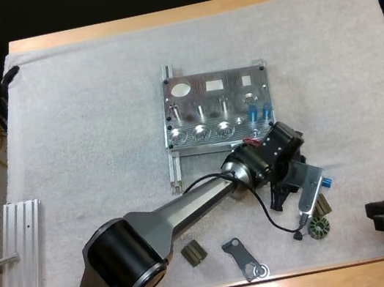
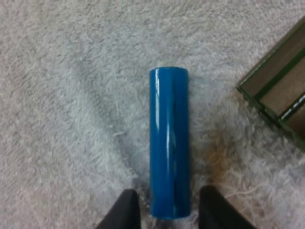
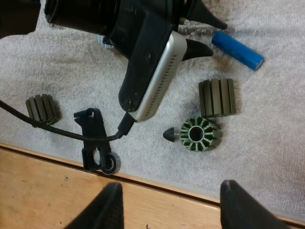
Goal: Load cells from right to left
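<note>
- Left gripper (image 2: 169, 212): fingers spread, straddling one end of blue cell (image 2: 169, 143) lying on mat (image 2: 71, 95), not touching.
- Right gripper (image 3: 171, 205): fingers spread, over wooden table (image 3: 47, 191) edge.

A white fleecy mat (image 1: 86, 132) covers most of the wooden desk (image 1: 184, 12), whose bare wood shows along the far and near edges. At the mat's near left corner lies a ribbed aluminium panel (image 1: 18, 256) with a wire loop at its side. Near the mat's front edge sits a small dark ribbed cylinder (image 1: 193, 252), and just to its right a flat dark bracket (image 1: 235, 251) ending in a ring bearing (image 1: 259, 271). Further right, a second ribbed cylinder (image 1: 323, 203) lies just beside a green toothed ring (image 1: 318, 227), with a small black cone (image 1: 297, 235) just beside the ring
</note>
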You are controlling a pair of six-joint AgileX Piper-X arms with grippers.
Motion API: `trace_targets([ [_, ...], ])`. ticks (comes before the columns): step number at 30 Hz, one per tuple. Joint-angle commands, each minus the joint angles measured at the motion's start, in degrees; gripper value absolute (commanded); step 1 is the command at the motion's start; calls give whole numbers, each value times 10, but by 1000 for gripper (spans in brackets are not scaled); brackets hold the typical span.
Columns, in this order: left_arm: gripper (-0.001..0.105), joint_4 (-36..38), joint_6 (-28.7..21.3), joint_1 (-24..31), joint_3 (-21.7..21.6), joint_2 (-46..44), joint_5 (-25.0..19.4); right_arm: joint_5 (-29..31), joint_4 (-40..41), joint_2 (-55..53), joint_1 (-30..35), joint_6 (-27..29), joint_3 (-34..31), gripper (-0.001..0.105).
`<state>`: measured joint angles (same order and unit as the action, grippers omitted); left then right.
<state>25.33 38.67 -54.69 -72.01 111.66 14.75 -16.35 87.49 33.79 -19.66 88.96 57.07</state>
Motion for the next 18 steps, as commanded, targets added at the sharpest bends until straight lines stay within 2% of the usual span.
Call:
trace_targets([
  [1, 23, 0, -5, -3, -4, 2, -12, -7, -2, -2, 2, 9, -1, 46],
  [3, 4, 2, -9, -5, -4, 1, -19, -7, -2, -2, 2, 13, -1, 46],
  [4, 1, 2, -9, -5, -4, 1, -22, -7, -2, -2, 2, 13, -1, 46],
  [14, 0, 2, -3, -20, -4, 1, -29, -7, -2, -2, 2, 13, -1, 46],
  [18, 0, 24, 0, -30, -4, 1, -65, -1, -2, -2, 2, 31, -1, 46],
])
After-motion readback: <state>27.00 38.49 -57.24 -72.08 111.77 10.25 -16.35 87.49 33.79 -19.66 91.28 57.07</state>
